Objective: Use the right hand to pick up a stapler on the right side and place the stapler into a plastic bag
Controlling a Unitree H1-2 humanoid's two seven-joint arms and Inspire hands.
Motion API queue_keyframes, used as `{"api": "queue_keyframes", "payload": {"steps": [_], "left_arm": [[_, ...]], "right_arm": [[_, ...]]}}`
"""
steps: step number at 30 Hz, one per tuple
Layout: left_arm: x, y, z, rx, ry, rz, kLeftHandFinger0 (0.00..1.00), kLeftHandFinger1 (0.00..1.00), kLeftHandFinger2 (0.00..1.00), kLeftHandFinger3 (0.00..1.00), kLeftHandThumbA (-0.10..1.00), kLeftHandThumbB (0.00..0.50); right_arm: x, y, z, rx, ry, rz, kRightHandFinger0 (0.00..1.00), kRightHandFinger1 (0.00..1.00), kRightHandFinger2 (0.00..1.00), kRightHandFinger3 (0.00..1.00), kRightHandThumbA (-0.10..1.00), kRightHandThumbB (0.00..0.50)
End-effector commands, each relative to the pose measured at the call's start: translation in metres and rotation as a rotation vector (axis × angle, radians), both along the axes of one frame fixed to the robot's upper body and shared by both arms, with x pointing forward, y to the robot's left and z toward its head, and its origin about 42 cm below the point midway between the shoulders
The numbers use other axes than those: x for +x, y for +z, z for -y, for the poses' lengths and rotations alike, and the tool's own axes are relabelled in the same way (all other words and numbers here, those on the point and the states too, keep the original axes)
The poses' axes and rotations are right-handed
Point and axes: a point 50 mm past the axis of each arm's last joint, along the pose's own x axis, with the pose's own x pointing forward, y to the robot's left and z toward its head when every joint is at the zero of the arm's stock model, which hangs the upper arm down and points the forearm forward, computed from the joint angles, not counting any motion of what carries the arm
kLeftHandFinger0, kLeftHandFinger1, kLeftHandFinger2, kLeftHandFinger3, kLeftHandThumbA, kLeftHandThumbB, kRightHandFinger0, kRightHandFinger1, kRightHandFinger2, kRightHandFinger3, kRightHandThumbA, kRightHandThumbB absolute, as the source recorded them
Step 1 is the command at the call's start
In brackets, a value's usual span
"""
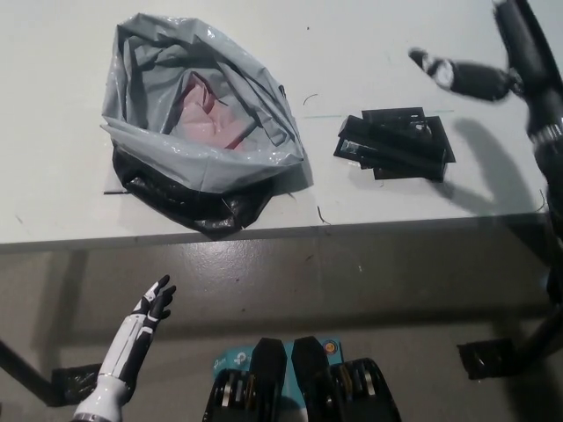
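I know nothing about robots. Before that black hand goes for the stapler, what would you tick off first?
1. Right hand empty: ok, its fingers are apart and hold nothing.
2. Right hand lined up over the stapler: not ok, it sits up and to the right of the stapler, not touching it.
3. Stapler clear to grasp: ok, it lies on the table with nothing on top.
4. Stapler a single piece: cannot tell, the black shape looks layered.
5. Plastic bag open: ok, its mouth gapes upward, with something pink inside.
6. Left hand out of the way: ok, it is low at the left, off the table.
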Motion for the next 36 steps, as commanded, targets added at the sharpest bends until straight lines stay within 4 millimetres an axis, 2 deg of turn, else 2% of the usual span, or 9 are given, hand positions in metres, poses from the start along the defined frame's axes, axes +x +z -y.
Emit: {"api": "queue_keyframes", "payload": {"steps": [1, 10, 14, 18, 20, 26, 28, 31, 36], "left_arm": [[0.007, 0.017, 0.000, 0.004, -0.033, 0.104, 1.00, 1.00, 1.00, 1.00, 1.00, 0.500], [0.005, 0.019, 0.001, 0.019, -0.042, 0.112, 1.00, 1.00, 1.00, 1.00, 1.00, 0.500], [0.005, 0.018, 0.001, 0.012, -0.039, 0.108, 1.00, 1.00, 1.00, 1.00, 1.00, 0.500], [0.005, 0.018, 0.002, 0.015, -0.042, 0.105, 1.00, 1.00, 1.00, 1.00, 1.00, 0.500], [0.005, 0.019, 0.002, 0.012, -0.043, 0.106, 1.00, 1.00, 1.00, 1.00, 1.00, 0.500], [0.004, 0.018, 0.000, 0.029, -0.049, 0.115, 1.00, 1.00, 1.00, 1.00, 1.00, 0.500], [0.003, 0.018, 0.000, 0.025, -0.050, 0.112, 1.00, 1.00, 1.00, 1.00, 1.00, 0.500], [0.003, 0.018, 0.001, 0.016, -0.048, 0.113, 1.00, 1.00, 1.00, 1.00, 1.00, 0.500], [0.002, 0.017, 0.001, 0.014, -0.050, 0.111, 1.00, 1.00, 1.00, 1.00, 1.00, 0.500]], "right_arm": [[0.078, 0.061, -0.018, -0.285, -0.095, -0.271, 1.00, 1.00, 1.00, 1.00, 0.82, 0.340], [0.110, 0.025, -0.037, -0.431, -0.139, -0.399, 1.00, 1.00, 1.00, 1.00, 0.84, 0.409], [0.114, 0.009, -0.044, -0.474, -0.121, -0.440, 1.00, 1.00, 1.00, 1.00, 0.90, 0.405], [0.116, -0.009, -0.049, -0.501, -0.124, -0.504, 1.00, 1.00, 1.00, 1.00, 0.96, 0.456], [0.116, -0.016, -0.050, -0.540, -0.121, -0.519, 1.00, 1.00, 1.00, 1.00, 1.00, 0.456], [0.114, -0.042, -0.049, -0.541, -0.110, -0.586, 1.00, 1.00, 1.00, 1.00, 1.00, 0.436], [0.113, -0.051, -0.048, -0.539, -0.095, -0.591, 1.00, 1.00, 1.00, 1.00, 1.00, 0.473], [0.113, -0.055, -0.047, -0.530, -0.081, -0.607, 1.00, 1.00, 1.00, 1.00, 1.00, 0.468], [0.111, -0.066, -0.045, -0.500, -0.069, -0.644, 1.00, 1.00, 1.00, 1.00, 1.00, 0.500]]}}
